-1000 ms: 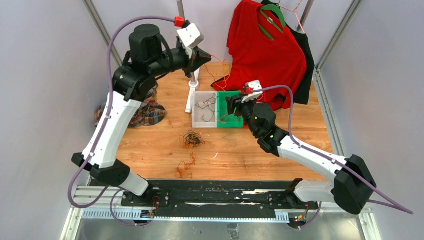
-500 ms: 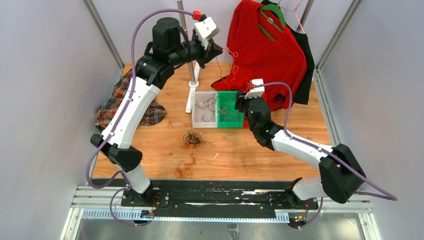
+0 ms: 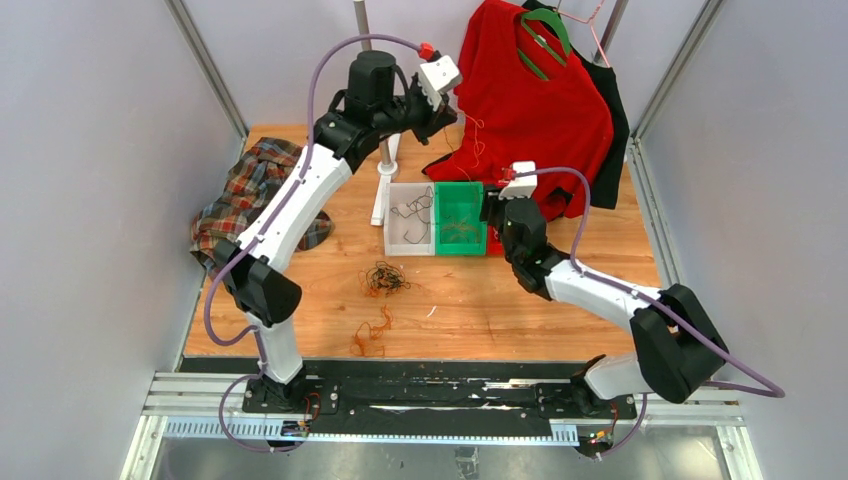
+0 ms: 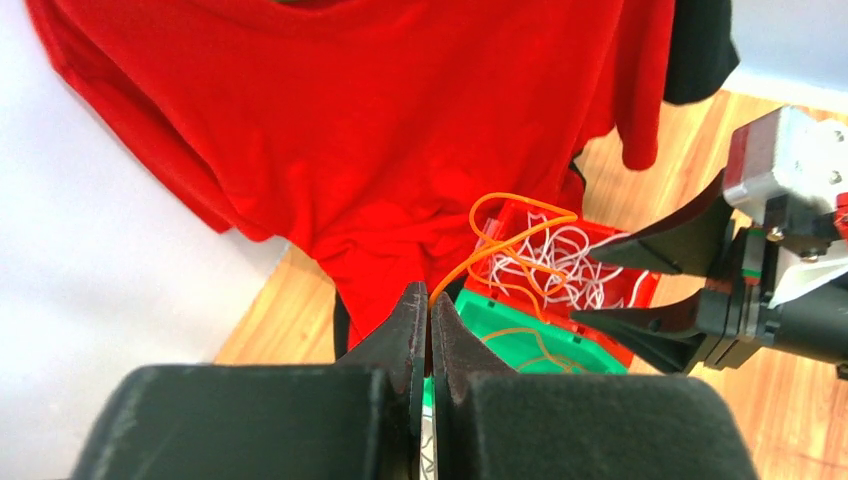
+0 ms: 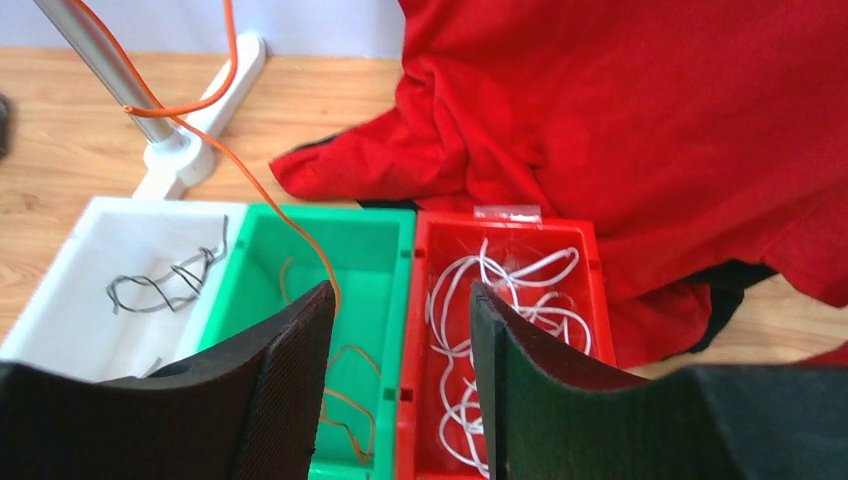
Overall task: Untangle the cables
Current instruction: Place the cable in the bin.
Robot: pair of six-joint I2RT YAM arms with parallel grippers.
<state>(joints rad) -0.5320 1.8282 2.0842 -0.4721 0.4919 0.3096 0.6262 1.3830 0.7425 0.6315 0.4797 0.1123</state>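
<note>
Swinging farther right, left gripper [image 4: 428,298] is clamping the orange cable [image 4: 497,250] trailing below. Right gripper [image 5: 400,295], part open, is hovering nearer it.

Wooden table top [image 3: 480,310] carries everything.
- Far left: plaid cloth [image 3: 235,195], crumpled, partly over table edge.
- Far middle: white stand base [image 3: 381,205], pole upright from it.
- Just right of base: three bins touching in a row. White bin [image 3: 410,250], then green bin [image 3: 460,250], then red bin [image 5: 505,222].
- Behind bins: hem of red shirt [image 5: 400,150] pooled on wood.
- Near middle: dark-and-orange cable tangle [image 3: 386,278]; orange cable bunch [image 3: 372,335] nearer front edge, the two apart.
- Small white scrap [image 3: 432,312] right of both, too small to identify.
</note>
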